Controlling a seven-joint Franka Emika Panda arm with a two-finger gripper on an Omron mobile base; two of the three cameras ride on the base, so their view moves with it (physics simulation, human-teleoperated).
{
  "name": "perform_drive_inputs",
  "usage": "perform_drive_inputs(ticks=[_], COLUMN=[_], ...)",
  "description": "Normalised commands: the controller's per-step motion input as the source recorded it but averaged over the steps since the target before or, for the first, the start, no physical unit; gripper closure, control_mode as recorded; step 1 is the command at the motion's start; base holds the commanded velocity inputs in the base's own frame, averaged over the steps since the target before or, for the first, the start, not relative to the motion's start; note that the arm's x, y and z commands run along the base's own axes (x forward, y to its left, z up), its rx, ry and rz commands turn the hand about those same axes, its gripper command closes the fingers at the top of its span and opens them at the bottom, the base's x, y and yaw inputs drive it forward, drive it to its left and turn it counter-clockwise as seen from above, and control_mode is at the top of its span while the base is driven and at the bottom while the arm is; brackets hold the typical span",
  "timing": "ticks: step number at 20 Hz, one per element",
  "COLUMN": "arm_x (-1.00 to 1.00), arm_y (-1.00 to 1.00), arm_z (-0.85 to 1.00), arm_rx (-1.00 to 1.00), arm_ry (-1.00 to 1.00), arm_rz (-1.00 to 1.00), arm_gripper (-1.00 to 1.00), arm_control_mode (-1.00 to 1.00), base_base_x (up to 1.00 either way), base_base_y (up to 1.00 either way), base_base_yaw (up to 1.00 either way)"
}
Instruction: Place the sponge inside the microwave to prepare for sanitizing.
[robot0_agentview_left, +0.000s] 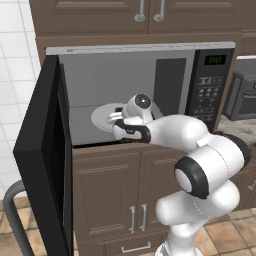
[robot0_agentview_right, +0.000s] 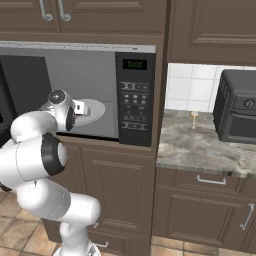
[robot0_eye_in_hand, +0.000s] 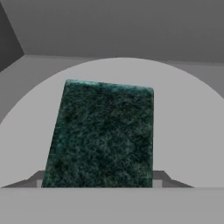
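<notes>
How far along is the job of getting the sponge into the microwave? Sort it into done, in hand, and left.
Done: the microwave door stands wide open, and the arm has reached into the cavity. In hand: the hand view shows the sponge, dark scouring face towards the camera, between the fingers over the white turntable. Whether it already rests on the turntable cannot be told. Left: letting go and drawing the arm out.

Both base views faced the open black built-in microwave from opposite sides; the hand view looked closely into its grey cavity.
</notes>
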Motion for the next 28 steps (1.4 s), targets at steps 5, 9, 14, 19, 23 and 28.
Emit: perform_drive_inputs(ticks=[5,9,14,19,23,28], arm_x=[0.23,0.25,0.25,0.22,0.07,0.00], arm_y=[0.06,0.06,0.05,0.03,0.02,0.00], arm_z=[-0.17,-0.16,-0.13,-0.17,-0.23,-0.22], arm_rx=[0.00,0.00,0.00,0.00,-0.01,-0.04], arm_ry=[0.07,0.06,0.04,0.03,0.03,0.00], arm_rz=[0.00,0.00,0.00,0.00,0.00,0.00], arm_gripper=[1.00,1.00,1.00,1.00,1.00,-1.00], arm_control_mode=[-1.00,-1.00,-1.00,-1.00,-1.00,-1.00], base_base_x=[0.00,0.00,0.00,0.00,0.00,0.00], base_base_y=[0.00,0.00,0.00,0.00,0.00,0.00], base_base_yaw=[0.00,0.00,0.00,0.00,0.00,0.00])
